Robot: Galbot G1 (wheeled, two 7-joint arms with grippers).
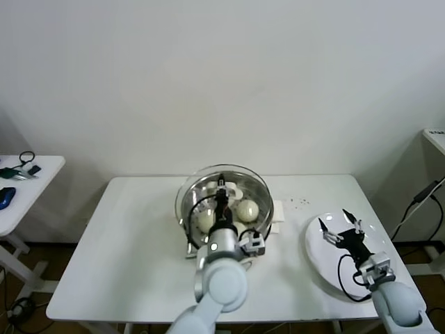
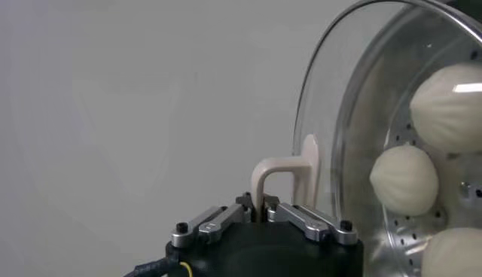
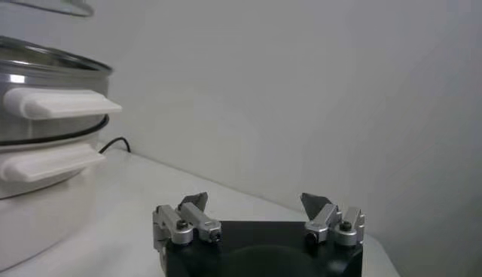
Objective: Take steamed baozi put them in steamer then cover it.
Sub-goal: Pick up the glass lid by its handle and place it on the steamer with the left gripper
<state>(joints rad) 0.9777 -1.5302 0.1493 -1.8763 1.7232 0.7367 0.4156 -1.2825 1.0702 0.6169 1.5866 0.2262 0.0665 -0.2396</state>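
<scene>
Baozi (image 1: 247, 209) sit inside the steamer (image 1: 186, 209), cream-white and round on its perforated steel floor; through the glass I count at least three in my left wrist view. The steamer stands on its white cooker base near the middle of the bench (image 1: 132, 243), towards the far edge. My left pincer (image 1: 221, 189) is clamped tight on the white handle of the cover (image 1: 254, 182), and the clear glass lid with its metal rim hangs over the steamer; in the right wrist view its rim shows above the steamer's, with a gap between them. My left arm reaches up over the steamer from the near edge of the bench.

My right pincer (image 1: 340, 224) stands wide apart and holds nothing, poised over a flat white plate (image 1: 316, 259) at the right end of the bench, well apart from the steamer.

The bench is a plain white rectangle, pushed close to a bare, pale wall. A few dark specks (image 1: 300, 202) lie on it between steamer and plate. A black cable runs by the steamer. To my left is a smaller white side table (image 1: 42, 174) carrying some dark small items and cables; at the far right, the corner of another white surface and a hanging cable.
</scene>
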